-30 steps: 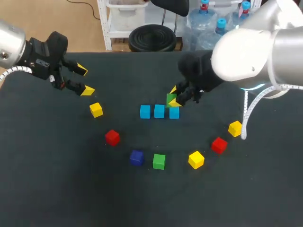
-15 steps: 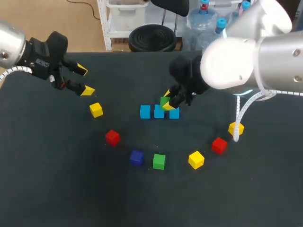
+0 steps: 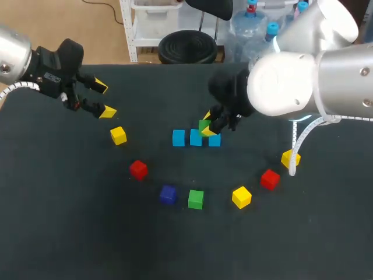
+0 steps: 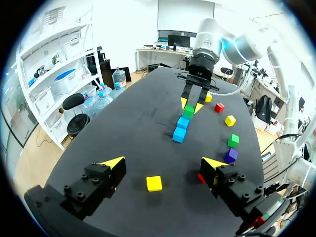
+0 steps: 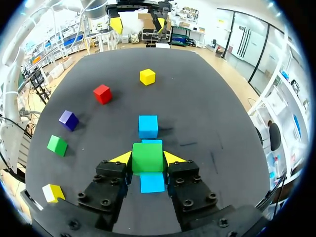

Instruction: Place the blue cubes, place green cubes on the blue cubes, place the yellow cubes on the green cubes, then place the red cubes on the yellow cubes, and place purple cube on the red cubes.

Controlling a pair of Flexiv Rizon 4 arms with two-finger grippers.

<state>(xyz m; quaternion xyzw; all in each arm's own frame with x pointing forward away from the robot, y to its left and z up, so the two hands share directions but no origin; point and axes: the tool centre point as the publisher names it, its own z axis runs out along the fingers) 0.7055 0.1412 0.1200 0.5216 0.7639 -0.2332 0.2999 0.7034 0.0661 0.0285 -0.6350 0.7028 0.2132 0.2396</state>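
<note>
Fingers [image 5: 123, 158] of the right gripper [image 5: 147, 159] are clamped on a small green plastic cube [image 5: 147, 156], one yellow tip against each side face. The green cube hangs over a row of three light blue cubes [image 3: 196, 138] that lie side by side on the black counter [image 3: 87, 233]. Seen from the wrist, it covers most of the row's middle cube, with one blue cube showing ahead of the fingers and another under them. Whether it touches the blue cube beneath cannot be told.

On the robot's side of the row, loose cubes lie in a curved line, all apart from one another. A red cube [image 3: 138, 169] sits off the row's left end. A dark purple cube [image 3: 168, 194] and a second green cube [image 3: 196, 199] lie near each other, straight in front of the row. A yellow cube [image 3: 241, 196], a second red cube [image 3: 269, 179] and a second yellow cube [image 3: 289, 158] curve round toward the row's right end.

A third yellow cube [image 3: 118, 135] lies level with the row, well apart to its left. Farther left of the row and farther back hangs the left gripper [image 3: 100, 100], its fingers spread wide and holding nothing. From its wrist, the third yellow cube shows on the counter in the gap between the fingers, touching neither.
</note>
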